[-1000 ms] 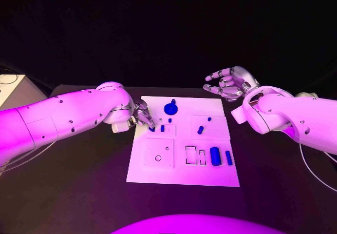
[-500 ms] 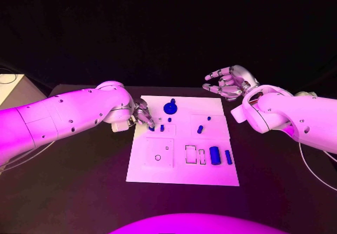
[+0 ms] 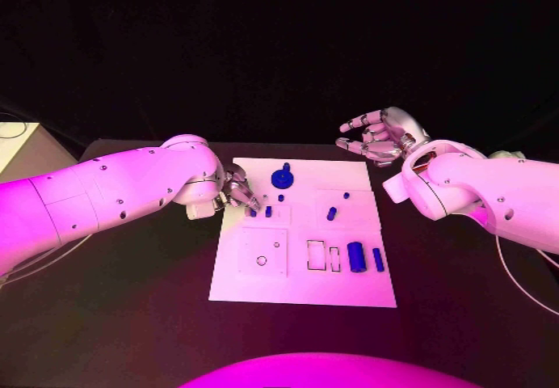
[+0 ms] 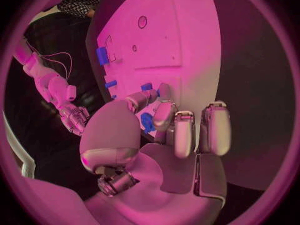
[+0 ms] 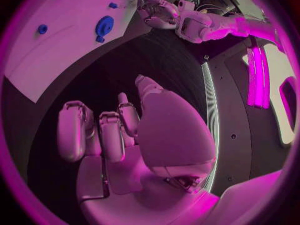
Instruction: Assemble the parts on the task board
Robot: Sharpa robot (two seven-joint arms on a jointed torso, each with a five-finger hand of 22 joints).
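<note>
Small blue part (image 3: 252, 212) at the board's (image 3: 305, 291) left edge, pinched in my left hand's (image 3: 237, 194) fingertips; short, stubby, mostly hidden. Risk: it tilts or slips out of that light pinch and skids off the white board onto the black table. Right hand (image 3: 379, 136) hovers off the far right corner, fingers loosely curled, holding nothing.

White task board (image 3: 305, 279) lies flat, small blue parts (image 3: 356, 257) scattered on it.
</note>
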